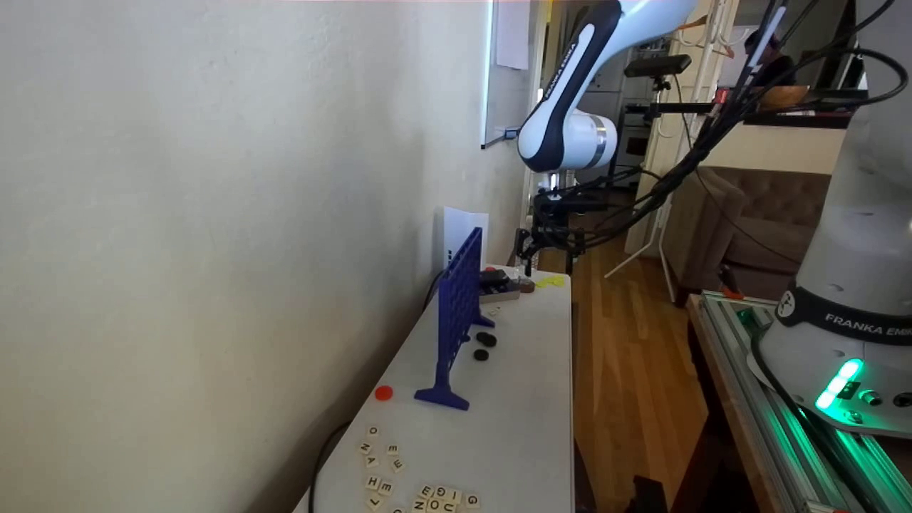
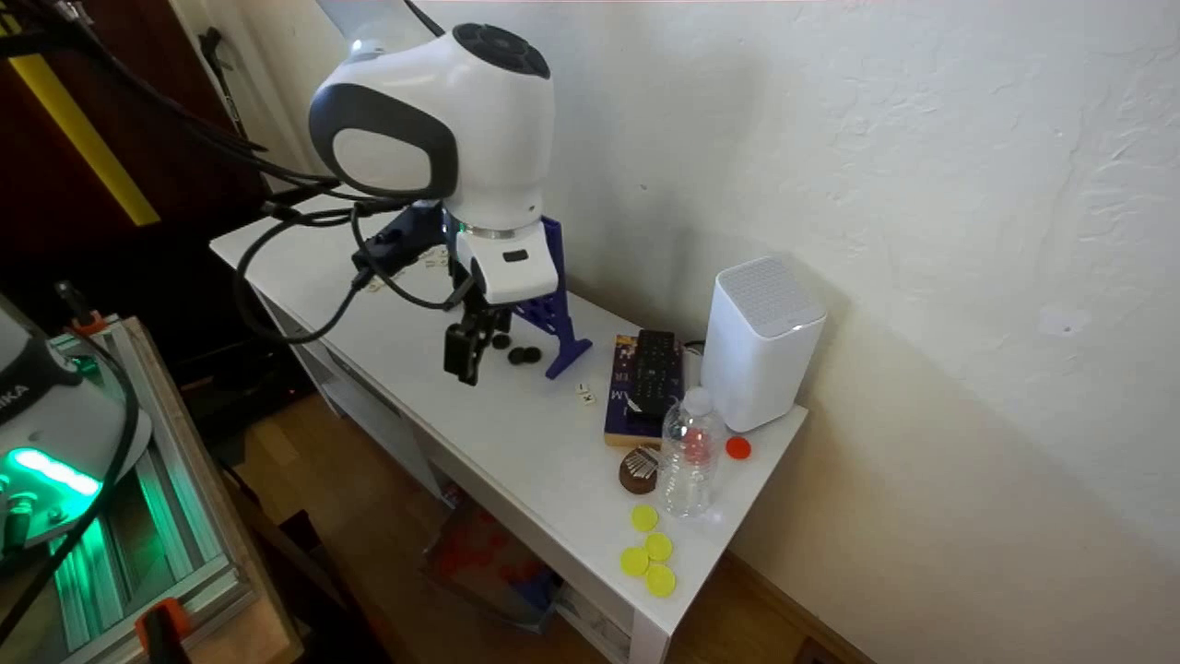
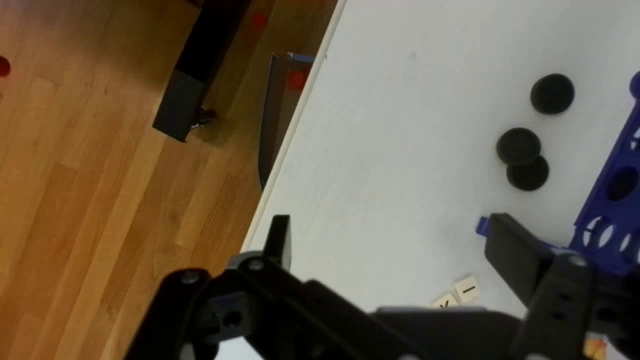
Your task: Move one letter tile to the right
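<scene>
Hovering over the white tabletop (image 3: 380, 165), the tool (image 3: 392, 245) stands released, its fingers (image 3: 517, 255) spread wide. Two letter tiles (image 3: 467, 289) (one bears a single bar) lie just beside each other between one foot of the blue rack (image 1: 459, 299) and the book (image 2: 620, 392). In an exterior view, more letter tiles (image 1: 434, 504) lie scattered past the rack's other end. Three black discs (image 3: 552, 93) rest beside the rack.

In an exterior view you look along the table (image 1: 527, 427) from the end with most letter tiles (image 1: 434, 504); in an exterior view you face roughly back, tilted more steeply, from the end with yellow discs (image 2: 658, 546). The wrist view, closest, looks down past the hand (image 3: 389, 230) onto table and floor (image 3: 100, 200). All three share the blue rack (image 1: 456, 306).
</scene>
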You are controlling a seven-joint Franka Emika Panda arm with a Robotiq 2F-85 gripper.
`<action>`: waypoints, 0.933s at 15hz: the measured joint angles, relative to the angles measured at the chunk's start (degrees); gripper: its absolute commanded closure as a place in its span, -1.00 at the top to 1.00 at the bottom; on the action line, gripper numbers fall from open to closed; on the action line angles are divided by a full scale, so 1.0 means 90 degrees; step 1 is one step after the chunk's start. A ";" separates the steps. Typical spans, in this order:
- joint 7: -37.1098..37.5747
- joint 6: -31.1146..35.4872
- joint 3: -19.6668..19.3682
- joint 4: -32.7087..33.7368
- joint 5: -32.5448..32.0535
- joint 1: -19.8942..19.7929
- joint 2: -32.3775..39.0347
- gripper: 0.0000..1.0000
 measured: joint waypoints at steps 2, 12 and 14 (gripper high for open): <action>0.0116 -0.0259 0.0002 -0.0315 0.0000 0.0032 -0.0375 1.00; -0.0506 -0.0928 0.0766 -0.2140 -0.1343 0.0554 -0.3079 1.00; -0.0469 -0.1426 0.1061 -0.2022 -0.1767 0.0649 -0.3542 1.00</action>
